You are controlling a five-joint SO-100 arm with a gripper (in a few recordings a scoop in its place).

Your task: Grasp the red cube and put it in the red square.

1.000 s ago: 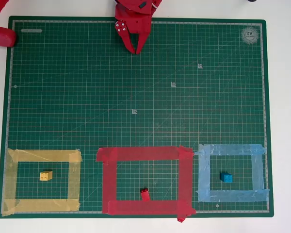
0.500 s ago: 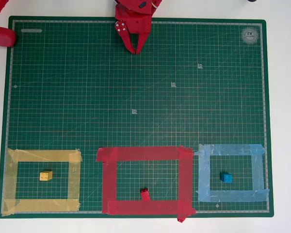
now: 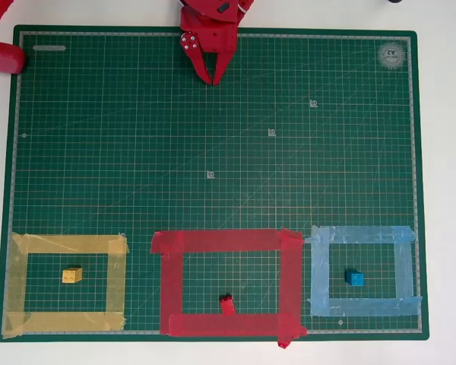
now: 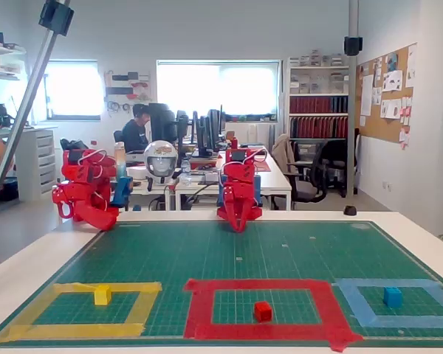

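In the overhead view, the red cube [image 3: 227, 304] sits inside the red square [image 3: 226, 241], at six o'clock on the mat [image 3: 213, 137], right by the frame's bottom strip. So the job looks done. The yellow cube [image 3: 72, 275] rests at eight o'clock and the blue cube [image 3: 355, 278] at four o'clock, each in its own frame. Far off at twelve o'clock, the gripper [image 3: 213, 77] is pinched nearly closed, holding nothing, likely parked.

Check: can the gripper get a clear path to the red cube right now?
Probably yes. The gripper sits at the mat's far edge, and bare green mat lies between it and the red cube, inside the red square.
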